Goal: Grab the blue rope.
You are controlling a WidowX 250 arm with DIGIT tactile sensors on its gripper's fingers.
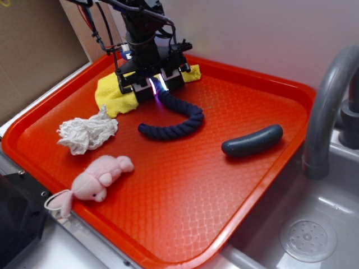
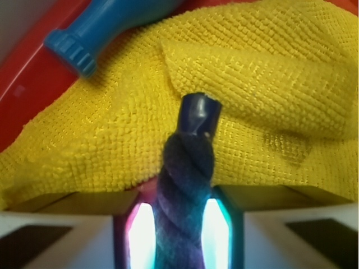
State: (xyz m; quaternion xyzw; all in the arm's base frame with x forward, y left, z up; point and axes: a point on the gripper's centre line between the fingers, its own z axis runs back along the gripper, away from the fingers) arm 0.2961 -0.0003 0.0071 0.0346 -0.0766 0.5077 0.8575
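The blue rope is seen lying on the orange tray, curved like a hook. Its long axis runs from the capped end at the yellow cloth, away from the cloth toward the tray's middle, then bends back into a free end pointing toward the crumpled white paper. In the wrist view the rope is seen between the two lit fingers, its capped tip resting on the cloth. The pincer is closed onto the rope near that end, both fingers pressed against the strands. A bright blue plastic toy is noted beyond the cloth. A dark sausage-shaped object lies well apart from the cloth, a pink plush toy at the tray's near rim. The tray surface is textured; it sits beside a steel sink with a grey faucet, a pale wall behind.
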